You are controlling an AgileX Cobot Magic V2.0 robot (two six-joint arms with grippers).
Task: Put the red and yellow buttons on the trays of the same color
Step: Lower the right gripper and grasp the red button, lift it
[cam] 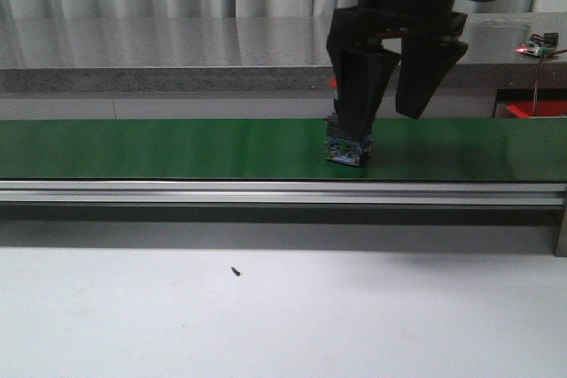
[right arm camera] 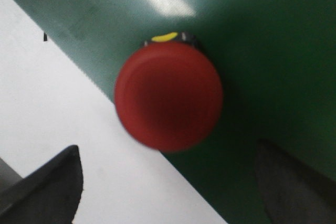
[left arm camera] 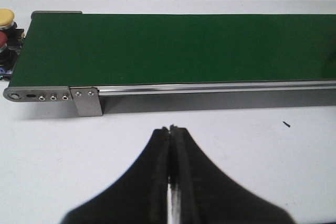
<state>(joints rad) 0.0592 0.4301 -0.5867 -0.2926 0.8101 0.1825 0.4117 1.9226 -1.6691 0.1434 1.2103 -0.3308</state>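
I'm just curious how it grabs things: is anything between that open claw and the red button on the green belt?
Nothing visible. The right gripper hangs open close to the red button on the green belt, its fingers not yet on either side of it, with only open space between.

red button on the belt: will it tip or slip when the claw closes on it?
The red button doesn't look top-heavy, with a wide domed cap over a base at least as wide, though an off-centre push may tip it. The smooth cap could slip; the open right claw should probably grip the base.
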